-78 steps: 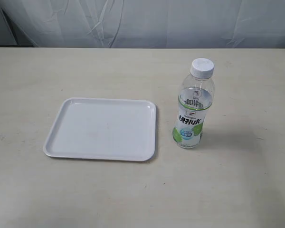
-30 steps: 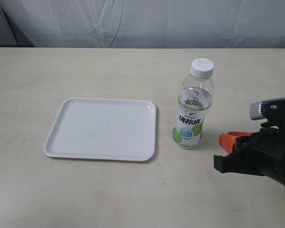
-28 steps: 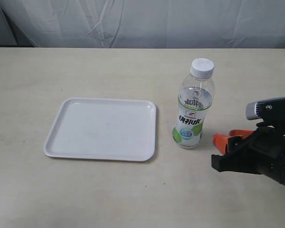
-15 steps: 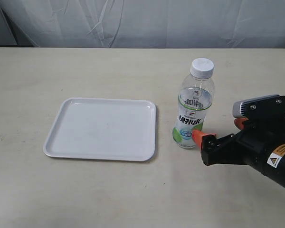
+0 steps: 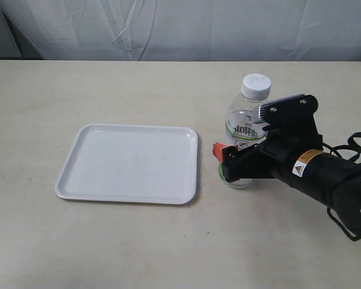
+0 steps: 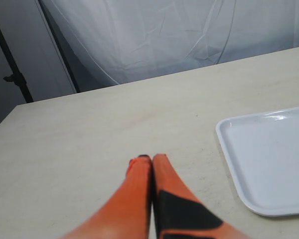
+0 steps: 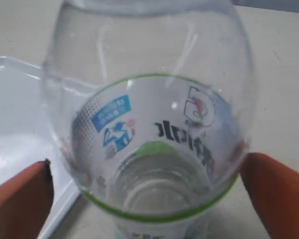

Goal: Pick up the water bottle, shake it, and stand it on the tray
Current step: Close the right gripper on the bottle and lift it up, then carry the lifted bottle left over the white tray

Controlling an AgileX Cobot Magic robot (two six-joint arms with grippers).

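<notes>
The water bottle (image 5: 245,122) stands upright on the table just right of the white tray (image 5: 127,162), clear with a white cap (image 5: 256,86) and a green-and-white label. My right gripper (image 5: 234,158) is open around the bottle's lower body, one orange finger in front of it and the other hidden behind. In the right wrist view the bottle (image 7: 149,114) fills the space between the two orange fingers (image 7: 20,196), with the tray's corner (image 7: 10,109) beyond it. My left gripper (image 6: 148,160) is shut on nothing, high over bare table, the tray's corner (image 6: 269,154) beside it.
The beige table (image 5: 168,241) ends at a white curtain (image 5: 180,27) along the back. A black cable (image 5: 358,144) loops behind the right arm. A dark stand pole (image 6: 12,74) shows off the table's edge in the left wrist view.
The right arm came in from the right and slid left, bringing its open fingers around the bottle's lower body. Bottle and tray have not moved.
</notes>
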